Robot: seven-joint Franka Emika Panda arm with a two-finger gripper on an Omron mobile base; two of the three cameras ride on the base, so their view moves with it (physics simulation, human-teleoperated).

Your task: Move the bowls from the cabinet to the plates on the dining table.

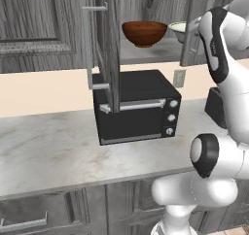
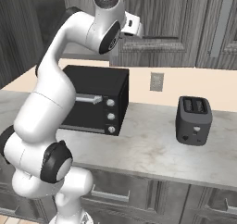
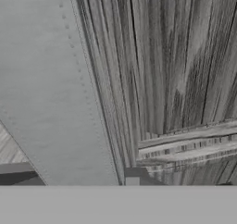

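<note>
The cabinet (image 1: 58,20) stands open above the counter. On its shelf sits the reddish-brown bowl (image 1: 144,33), upright and untouched. To its right the pale cream-green bowl (image 1: 178,30) is partly hidden behind the cabinet's right door. In the hand view the right door's grey handle lies very close, running down between my gripper's (image 3: 76,177) two fingertips (image 3: 134,174), which stand apart on either side of it. The gripper is open. The plates and the dining table are out of view.
The cabinet's left door (image 1: 108,49) swings out edge-on with its silver handle (image 1: 89,49); the right door (image 1: 192,27) stands beside my arm. Below are a black toaster oven (image 1: 136,105) and a dark toaster (image 2: 193,120) on the marble counter (image 1: 44,146).
</note>
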